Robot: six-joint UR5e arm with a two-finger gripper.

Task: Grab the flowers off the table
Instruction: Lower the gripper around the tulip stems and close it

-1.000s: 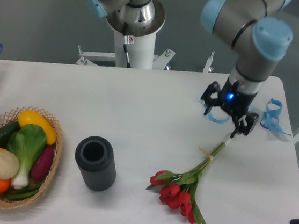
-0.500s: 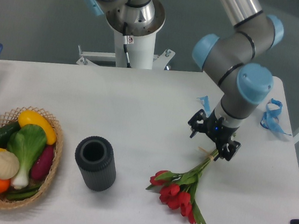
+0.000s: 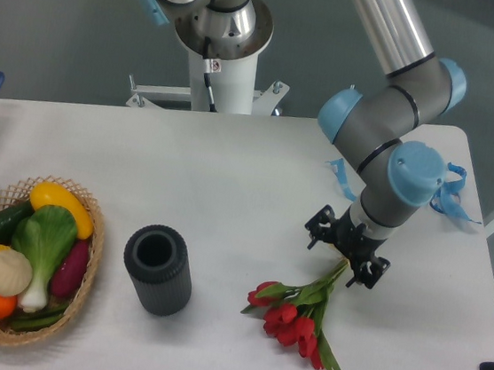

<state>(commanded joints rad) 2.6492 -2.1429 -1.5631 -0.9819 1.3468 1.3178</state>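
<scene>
Flowers [image 3: 296, 314] looked light, floppy, crushable; you'd want the stems nr the band. Gripper [image 3: 346, 255] sat open at their 1 o'clock.

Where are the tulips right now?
The flowers lie on the table, right of the dark ribbed cylinder, their stems running up under the end effector.

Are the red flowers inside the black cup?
No, the red tulips lie flat on the white table, to the right of the dark ribbed cup.
</scene>
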